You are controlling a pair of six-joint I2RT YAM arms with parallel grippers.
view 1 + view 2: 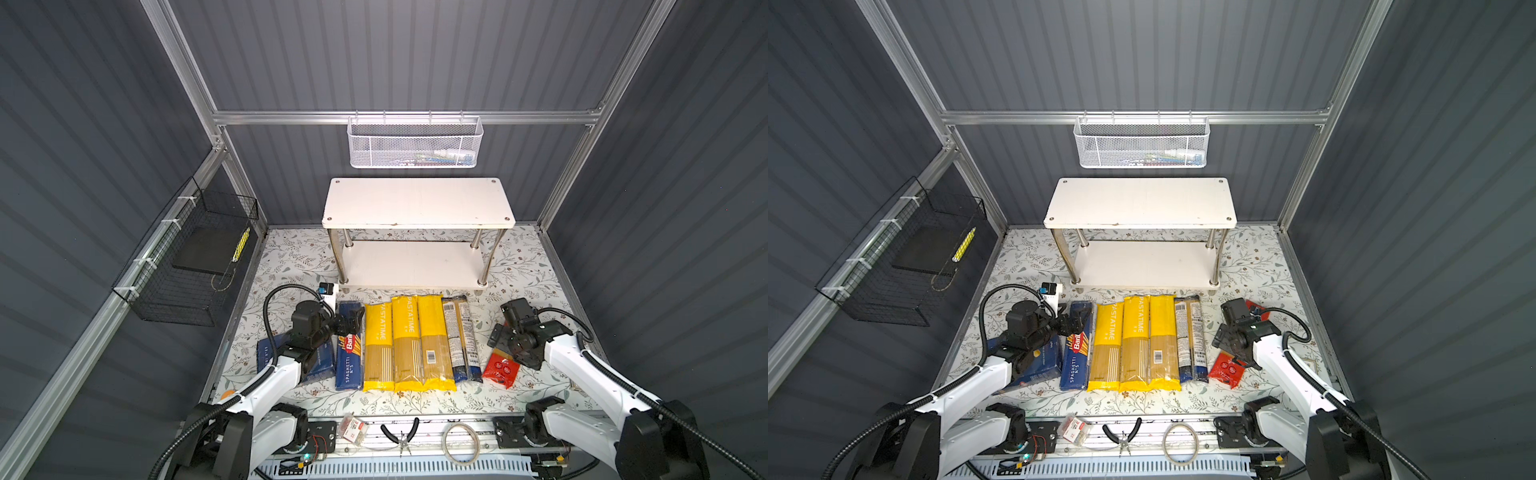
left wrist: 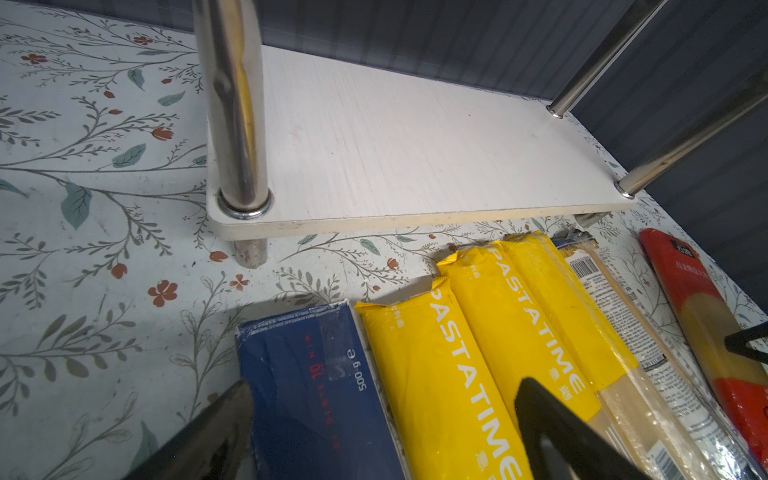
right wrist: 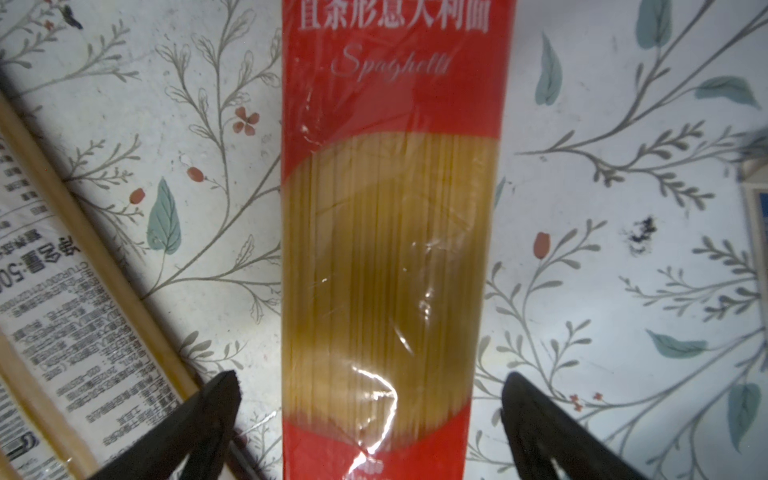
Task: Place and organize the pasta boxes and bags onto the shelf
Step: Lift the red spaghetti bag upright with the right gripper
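Zero packs shelved; shelf (image 1: 415,203) bare, everything on table (image 1: 291,266). Right gripper (image 3: 372,378) spread, red spaghetti bag (image 3: 386,228) between its jaws, ungripped. Left gripper (image 2: 386,384) spread over blue box (image 2: 307,395).

SURFACE: floral-print tabletop surface (image 1: 286,257) is carrying everything | BACK: white two-tier shelf on chrome legs (image 1: 417,203) is standing on it | FRONT: wide dark blue cardboard box (image 1: 1045,365), narrow dark blue spaghetti box (image 1: 348,365), three yellow plastic bags (image 1: 405,340), clear labelled spaghetti packaging (image 1: 461,336) and red plastic spaghetti bag (image 1: 500,370) are lying in a row
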